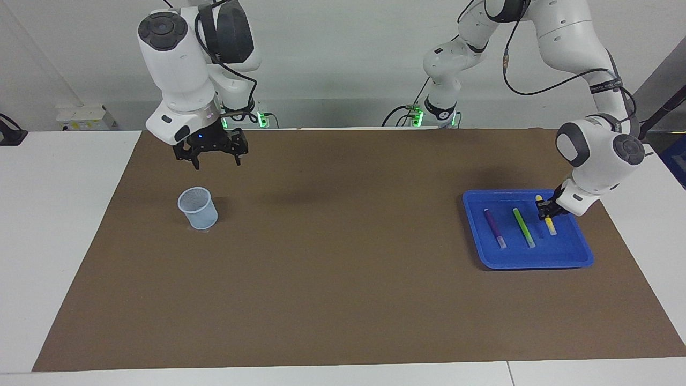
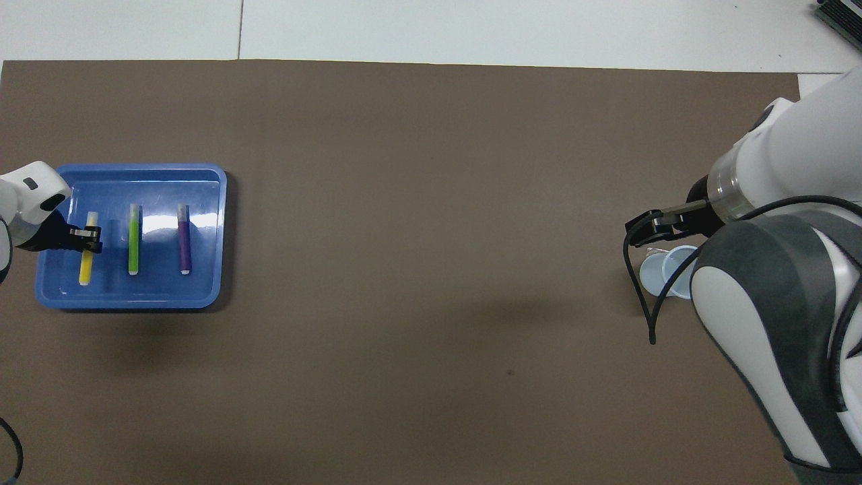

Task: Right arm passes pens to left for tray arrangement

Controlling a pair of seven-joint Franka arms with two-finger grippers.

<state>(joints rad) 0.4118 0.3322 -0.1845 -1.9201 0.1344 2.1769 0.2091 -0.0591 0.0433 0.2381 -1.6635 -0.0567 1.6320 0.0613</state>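
I have the left claw clamped on the yellow pen, low in the blue tray at the right of the facing view. The pen lies beside the green pen, with the purple pen next along, all three roughly parallel. In the overhead view the tray sits at the left edge, and the yellow pen lines up with the green and purple ones, the claw gripping it above its middle.

I judge the step in hand is setting this last pen down. To do it well, I would make sure the pen's lower end rests on the tray floor before letting go, so it does not bounce or roll toward the green one. I cannot tell whether it already touches. I would keep it parallel to its neighbours, part the fingers gently, then lift straight up so a finger does not drag the pen askew.

The right claw waits with its fingers apart at the upper left of the facing view, above the brown mat near the cup. It holds nothing.
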